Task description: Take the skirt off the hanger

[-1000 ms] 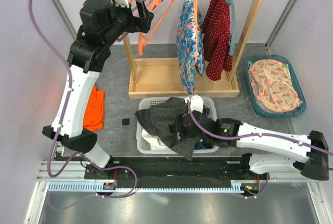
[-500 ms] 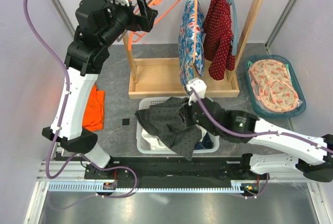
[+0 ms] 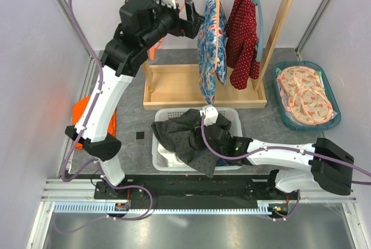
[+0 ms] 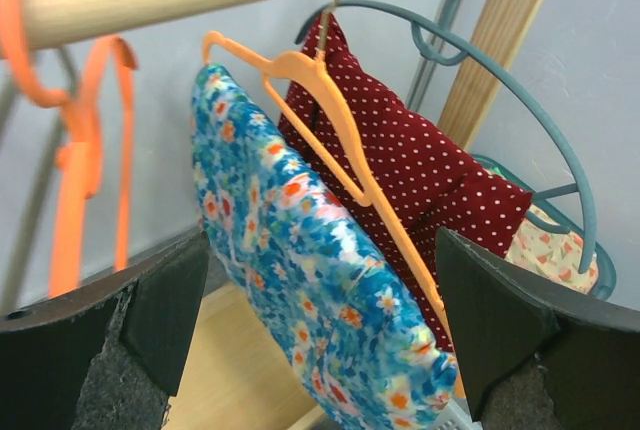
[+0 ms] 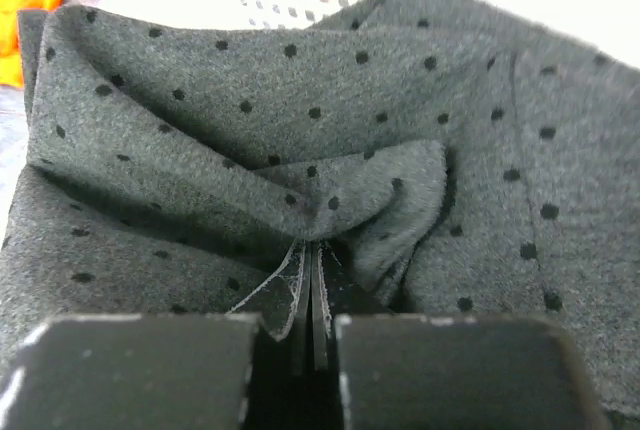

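Observation:
The skirt [image 3: 210,46], blue with a flower print, hangs on an orange hanger [image 3: 215,6] from the wooden rail. My left gripper [image 3: 194,20] is up at the rail just left of it and stands open. In the left wrist view the skirt [image 4: 300,250] and its hanger [image 4: 340,140] lie ahead between the spread fingers of the left gripper [image 4: 320,290], which do not touch them. My right gripper [image 3: 204,136] is down in the white basket, shut on a fold of a dark grey dotted garment [image 5: 250,100] that puckers at the tips of the right gripper [image 5: 315,260].
A red dotted garment [image 3: 243,35] on a teal hanger hangs right of the skirt. Empty orange hangers [image 3: 152,49] hang at the rail's left end. The wooden rack base [image 3: 174,87] lies behind the white basket [image 3: 165,157]. A green basket [image 3: 304,95] is at right and an orange cloth [image 3: 81,113] at left.
My left arm has swung right along the rail, from the empty orange hangers to the flowered skirt. My right gripper has gone from open to shut on the dark garment.

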